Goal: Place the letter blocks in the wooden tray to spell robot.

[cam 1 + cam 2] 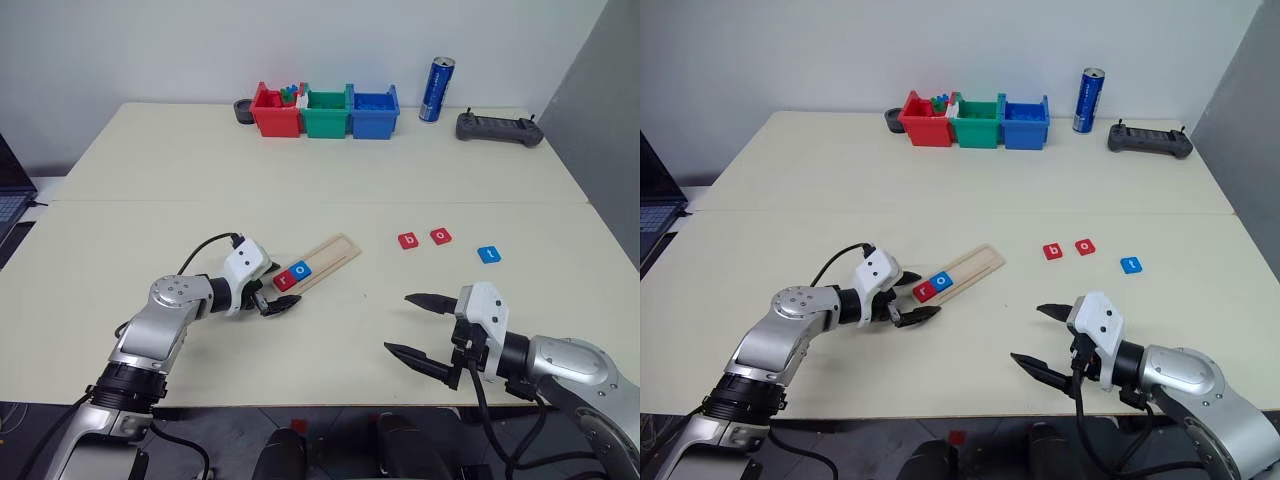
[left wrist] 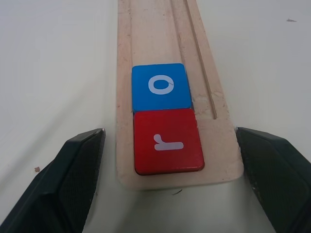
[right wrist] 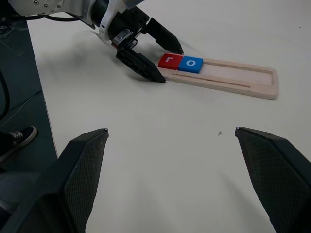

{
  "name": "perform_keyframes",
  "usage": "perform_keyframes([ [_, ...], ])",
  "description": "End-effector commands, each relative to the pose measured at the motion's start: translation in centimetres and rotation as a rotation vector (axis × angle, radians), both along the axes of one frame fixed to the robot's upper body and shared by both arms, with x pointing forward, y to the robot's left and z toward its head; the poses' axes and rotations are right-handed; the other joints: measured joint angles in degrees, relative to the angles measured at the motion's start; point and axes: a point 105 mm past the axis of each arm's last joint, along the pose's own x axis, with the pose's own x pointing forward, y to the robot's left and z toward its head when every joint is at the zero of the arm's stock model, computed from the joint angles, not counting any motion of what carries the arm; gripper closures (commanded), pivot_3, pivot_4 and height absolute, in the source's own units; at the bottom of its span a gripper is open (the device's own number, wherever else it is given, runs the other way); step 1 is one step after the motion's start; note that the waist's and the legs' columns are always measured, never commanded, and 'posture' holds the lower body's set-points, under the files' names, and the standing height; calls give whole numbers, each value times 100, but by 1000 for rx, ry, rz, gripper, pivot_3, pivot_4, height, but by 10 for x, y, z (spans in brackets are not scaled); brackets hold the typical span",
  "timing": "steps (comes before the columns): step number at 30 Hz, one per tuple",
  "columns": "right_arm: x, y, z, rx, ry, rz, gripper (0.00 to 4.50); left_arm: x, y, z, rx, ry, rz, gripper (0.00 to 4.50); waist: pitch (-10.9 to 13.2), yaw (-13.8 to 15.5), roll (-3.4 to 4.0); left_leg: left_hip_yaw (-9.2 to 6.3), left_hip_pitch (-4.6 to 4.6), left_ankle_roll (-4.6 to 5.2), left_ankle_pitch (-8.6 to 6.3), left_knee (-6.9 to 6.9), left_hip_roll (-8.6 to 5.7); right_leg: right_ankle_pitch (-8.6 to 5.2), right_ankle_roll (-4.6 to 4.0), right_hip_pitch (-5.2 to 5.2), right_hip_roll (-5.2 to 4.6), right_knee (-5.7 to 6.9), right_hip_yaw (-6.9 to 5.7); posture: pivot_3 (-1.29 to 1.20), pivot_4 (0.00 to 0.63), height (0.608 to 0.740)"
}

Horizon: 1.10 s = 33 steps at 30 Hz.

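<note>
Right claw (image 1: 420, 327) gapes empty; left claw (image 1: 281, 298) wide astride wooden tray (image 1: 335, 254).

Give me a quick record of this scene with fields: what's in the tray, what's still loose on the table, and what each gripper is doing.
tray: wooden tray lying at a slant on the table
in tray: red r block at the near end, blue o block touching it
loose on table: red b block, red o block, blue t block
left gripper: open, fingers either side of the tray's near end, holding nothing
right gripper: open, empty, above bare table
spelled so far: ro
</note>
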Motion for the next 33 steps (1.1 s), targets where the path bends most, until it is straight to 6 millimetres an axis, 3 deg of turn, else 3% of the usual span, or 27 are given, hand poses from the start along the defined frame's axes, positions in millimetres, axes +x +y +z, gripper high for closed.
perform_keyframes([
  [1,-6,8,12,22,-32,36,0,1,2,-13,53,66,15,399,-1,0,-1,0,0,0,0,0,0,0,0,1,0,0,0,0,150,740],
  [4,-6,8,13,19,-29,37,0,4,1,-12,63,83,13,1125,-2,3,0,0,0,0,0,2,-1,0,0,2,0,0,0,0,150,740],
  [10,3,-1,22,9,-73,-8,0,10,9,-8,100,69,-7,1121,-4,5,1,-1,3,1,1,4,-1,-3,8,4,0,2,-1,0,150,740],
  [17,-17,-14,16,-106,-5,47,0,-22,-8,-3,146,95,-375,1121,-4,10,1,0,0,1,0,-3,0,4,-6,1,1,-2,0,0,150,740],
  [22,-30,-21,13,-153,26,36,0,-32,-17,5,133,105,-527,1121,-4,58,-1,0,-8,3,-1,-3,-1,3,-6,0,0,-6,-3,0,150,740],
  [29,-36,-19,9,-169,36,23,0,-35,-32,3,123,86,-599,1121,-3,78,-2,1,-6,3,-1,2,0,-10,16,0,2,-4,0,0,150,740],
  [33,-34,-24,7,-170,49,-9,0,-33,-30,-1,132,82,-591,1121,-3,83,-1,1,-6,3,-1,3,0,-11,18,0,2,-4,0,0,150,740],
])
